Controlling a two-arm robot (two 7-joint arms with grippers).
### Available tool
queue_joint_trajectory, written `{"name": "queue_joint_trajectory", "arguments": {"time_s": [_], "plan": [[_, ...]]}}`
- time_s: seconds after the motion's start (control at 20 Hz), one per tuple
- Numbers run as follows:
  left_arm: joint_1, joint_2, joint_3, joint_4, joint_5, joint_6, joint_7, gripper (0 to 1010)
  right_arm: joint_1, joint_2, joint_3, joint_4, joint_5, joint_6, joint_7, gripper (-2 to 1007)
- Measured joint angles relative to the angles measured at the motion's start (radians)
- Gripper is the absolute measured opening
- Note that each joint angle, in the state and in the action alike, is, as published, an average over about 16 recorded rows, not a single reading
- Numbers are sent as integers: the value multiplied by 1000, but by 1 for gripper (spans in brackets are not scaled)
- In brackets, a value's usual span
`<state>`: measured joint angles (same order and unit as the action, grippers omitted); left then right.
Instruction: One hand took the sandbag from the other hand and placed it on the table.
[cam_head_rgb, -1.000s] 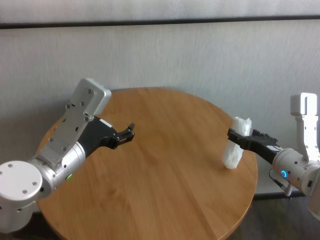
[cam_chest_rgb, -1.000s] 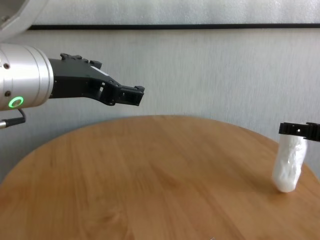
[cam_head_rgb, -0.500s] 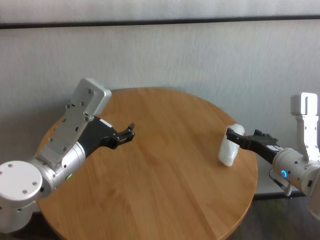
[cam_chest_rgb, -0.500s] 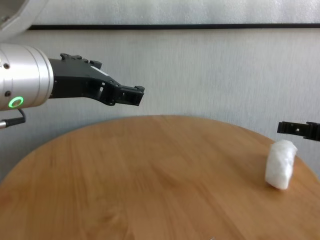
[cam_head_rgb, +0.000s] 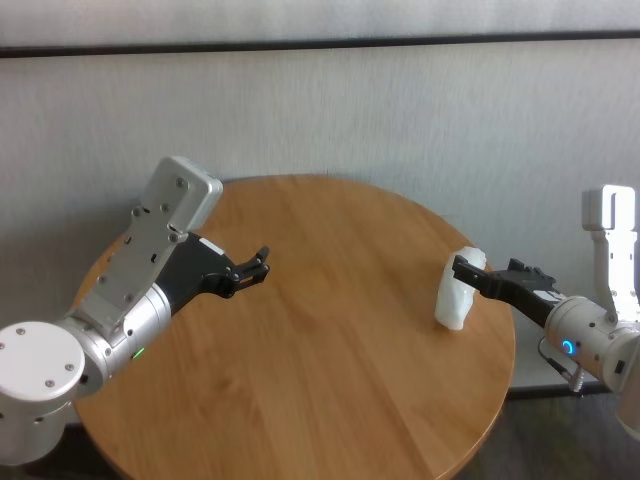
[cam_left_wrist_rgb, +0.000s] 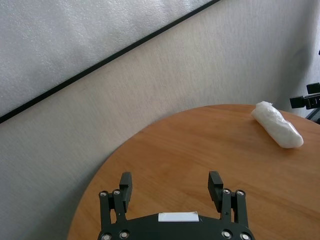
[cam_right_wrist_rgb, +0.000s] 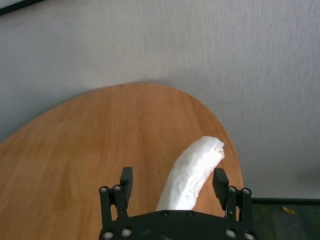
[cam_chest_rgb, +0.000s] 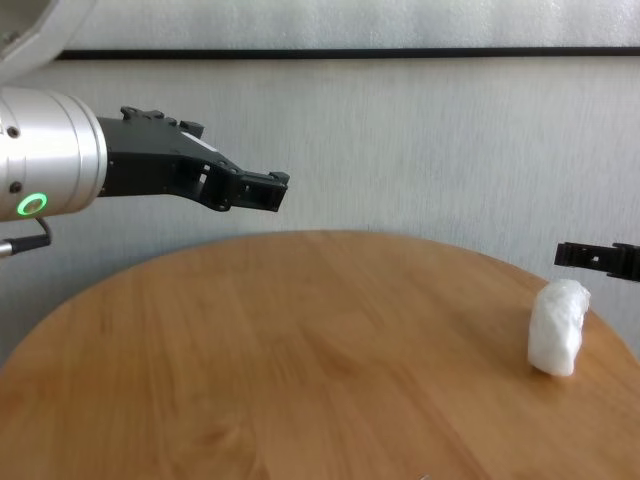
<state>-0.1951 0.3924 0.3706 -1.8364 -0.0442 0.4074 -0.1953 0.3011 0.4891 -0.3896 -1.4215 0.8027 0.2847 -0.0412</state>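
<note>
The white sandbag (cam_head_rgb: 452, 298) lies on the round wooden table (cam_head_rgb: 330, 350) near its right edge. It also shows in the chest view (cam_chest_rgb: 556, 325) and the left wrist view (cam_left_wrist_rgb: 277, 131). My right gripper (cam_head_rgb: 464, 270), with the blue light, is open just above the bag's near end. In the right wrist view the sandbag (cam_right_wrist_rgb: 197, 162) lies between the spread fingers of the right gripper (cam_right_wrist_rgb: 173, 182) without being pinched. My left gripper (cam_head_rgb: 255, 268), with the green light, is open and empty. It hovers over the table's left side (cam_chest_rgb: 270, 185), (cam_left_wrist_rgb: 170, 182).
A grey wall stands close behind the table (cam_chest_rgb: 300, 350). The sandbag is near the table's right rim (cam_right_wrist_rgb: 220, 125), with floor beyond it.
The sandbag stood upright in the right gripper a second ago. It has been let go and has tipped over onto the table. The left arm has not moved.
</note>
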Motion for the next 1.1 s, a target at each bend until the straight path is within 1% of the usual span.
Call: {"name": "queue_joint_trajectory", "arguments": {"time_s": [0.35, 0.55, 0.85, 1.1], "plan": [[0, 0, 0, 0, 0, 0, 0, 1000, -1, 0, 0, -1, 0, 0, 0, 1002], [0, 0, 0, 0, 0, 0, 0, 1000, -4, 0, -2, -12, -6, 1, 4, 1002], [0, 0, 0, 0, 0, 0, 0, 1000, -13, -2, -13, -49, -27, 5, 17, 1002], [0, 0, 0, 0, 0, 0, 0, 1000, -21, -13, -30, -95, -53, 12, 33, 1002]]}}
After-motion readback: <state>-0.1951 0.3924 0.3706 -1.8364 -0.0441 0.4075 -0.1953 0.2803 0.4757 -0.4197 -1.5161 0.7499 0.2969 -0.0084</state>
